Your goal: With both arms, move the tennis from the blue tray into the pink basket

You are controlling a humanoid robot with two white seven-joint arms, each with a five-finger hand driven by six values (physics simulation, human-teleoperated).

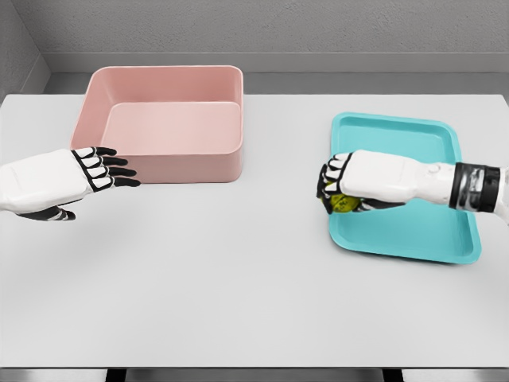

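The left hand (94,170) is hovering near the table's left edge, fingers stretched flat and apart, holding nothing, just beside the pink basket (163,159) sitting toward the far left of the table (238,302). At the blue tray's (429,231) left rim, the right hand (343,189) is curling its fingers around the tennis ball (342,203). The ball is probably light, fuzzy and slightly springy, so wrapping it across its middle should be gripping securely.
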